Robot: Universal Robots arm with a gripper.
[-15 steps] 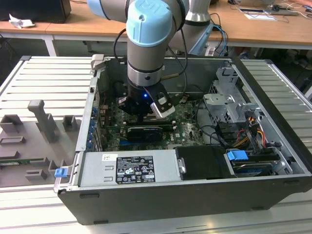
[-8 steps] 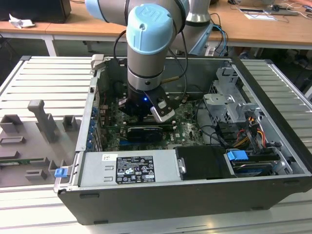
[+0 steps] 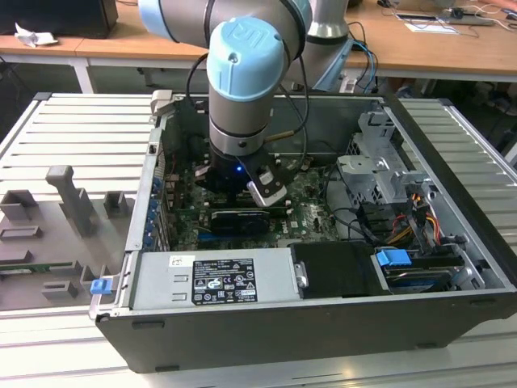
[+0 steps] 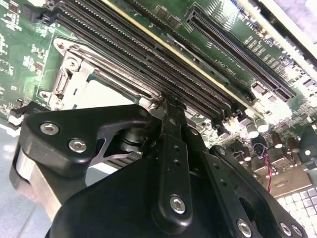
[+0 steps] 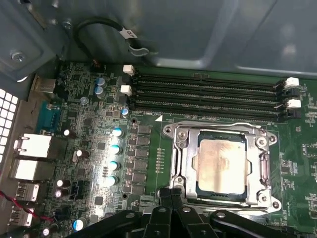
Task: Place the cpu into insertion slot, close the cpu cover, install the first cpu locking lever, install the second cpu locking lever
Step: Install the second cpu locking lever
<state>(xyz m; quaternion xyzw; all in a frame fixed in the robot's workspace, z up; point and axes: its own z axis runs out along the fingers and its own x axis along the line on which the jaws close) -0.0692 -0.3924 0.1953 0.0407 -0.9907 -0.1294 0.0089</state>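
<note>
**Desk:** Where do things stand in the case?

**Me:** In the first wrist view the cpu [image 5: 220, 166] lies flat in the slot [image 5: 218, 194], and the cover [image 5: 181, 163] frames it and looks to be down. My gripper [image 5: 171, 194] is at the socket's edge. The jaws are drawn together with no gap I can see. I cannot tell whether they pinch a lever wire.

**Desk:** What worries you?

**Me:** Mostly a slip. In the second wrist view the gripper [image 4: 166, 101] has its tip right by the memory slots [image 4: 163, 74], between them and the socket. If the tip skids off a springy wire, I judge it would strike those slots or scrape the board. A push that lands on the cover instead of a lever could load the cpu unevenly. I cannot confirm that either lever is hooked, so a cover that looks shut may spring up.

**Desk:** How much room have you got?

**Me:** Not much. In the exterior view the arm [image 3: 242, 105] reaches down into the case. The power supply [image 3: 214, 279] blocks the near side and the drive cage [image 3: 380, 166] stands on the exterior view's right. The case wall [image 3: 153, 186] closes off the exterior view's left. Straight up is the one open way. Low on the board, the capacitors [image 5: 115, 156] stand close to the socket, so I reckon a short sideways move towards them is a risky one
</note>
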